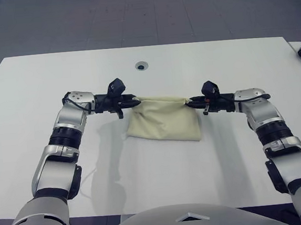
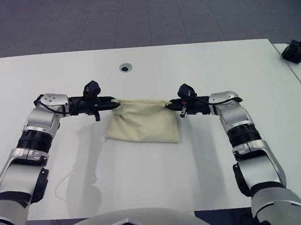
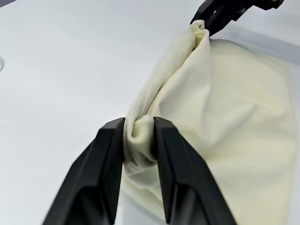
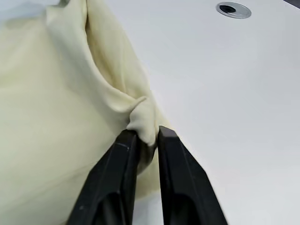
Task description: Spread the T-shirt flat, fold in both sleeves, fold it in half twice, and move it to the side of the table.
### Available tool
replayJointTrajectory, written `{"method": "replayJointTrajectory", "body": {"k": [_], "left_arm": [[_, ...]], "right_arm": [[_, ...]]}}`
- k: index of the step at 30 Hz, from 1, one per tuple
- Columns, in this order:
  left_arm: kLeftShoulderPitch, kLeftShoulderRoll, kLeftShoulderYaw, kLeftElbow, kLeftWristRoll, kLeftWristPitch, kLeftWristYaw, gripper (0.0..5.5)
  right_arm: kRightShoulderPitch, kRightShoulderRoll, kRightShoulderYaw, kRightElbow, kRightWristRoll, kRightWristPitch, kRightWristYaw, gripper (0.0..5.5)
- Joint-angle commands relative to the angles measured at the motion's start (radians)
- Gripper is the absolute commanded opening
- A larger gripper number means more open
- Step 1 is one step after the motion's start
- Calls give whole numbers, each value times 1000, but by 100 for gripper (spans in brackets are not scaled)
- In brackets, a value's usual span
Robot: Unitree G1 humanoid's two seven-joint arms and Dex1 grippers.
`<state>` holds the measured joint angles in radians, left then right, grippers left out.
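A pale yellow T-shirt (image 1: 164, 121), folded into a small rectangle, hangs stretched between my two grippers above the middle of the white table (image 1: 156, 175). Its lower edge rests on the table toward me. My left gripper (image 1: 135, 100) is shut on the T-shirt's far left corner (image 3: 139, 133). My right gripper (image 1: 188, 103) is shut on the far right corner (image 4: 143, 123). In the left wrist view the cloth (image 3: 225, 117) runs across to the right gripper (image 3: 213, 21) farther off.
A round cable grommet (image 1: 142, 66) sits in the table beyond the shirt. A dark object (image 2: 296, 51) lies on a neighbouring surface at the far right. Bare tabletop (image 1: 28, 102) surrounds the shirt on both sides and in front.
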<state>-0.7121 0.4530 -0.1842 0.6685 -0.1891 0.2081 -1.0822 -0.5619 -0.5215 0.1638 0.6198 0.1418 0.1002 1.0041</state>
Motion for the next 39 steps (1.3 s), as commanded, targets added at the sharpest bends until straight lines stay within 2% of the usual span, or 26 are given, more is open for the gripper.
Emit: {"method": "replayJointTrajectory", "body": {"k": [1, 7, 12, 21, 26, 34, 39], "left_arm": [[-81, -7, 84, 55, -5, -11, 93, 182], [-56, -6, 125, 11, -2, -16, 125, 294], [102, 35, 57, -244, -42, 39, -52, 390], [142, 40, -20, -382, -81, 152, -202, 533], [102, 10, -21, -309, -69, 130, -179, 540], [-23, -12, 117, -219, -147, 151, -119, 540], [-72, 3, 226, -202, -224, 205, -72, 540]], "right_arm": [[-29, 11, -68, -6, -3, -38, -94, 137], [-25, 64, -113, -67, 8, -60, -192, 244], [39, 113, -23, -236, 59, -10, -27, 335], [71, 147, 71, -278, 64, 15, 107, 472], [90, 135, 106, -314, 59, 26, 157, 539], [34, 162, 111, -135, 27, -6, 174, 539], [34, 173, 107, 94, -25, -91, 142, 539]]}}
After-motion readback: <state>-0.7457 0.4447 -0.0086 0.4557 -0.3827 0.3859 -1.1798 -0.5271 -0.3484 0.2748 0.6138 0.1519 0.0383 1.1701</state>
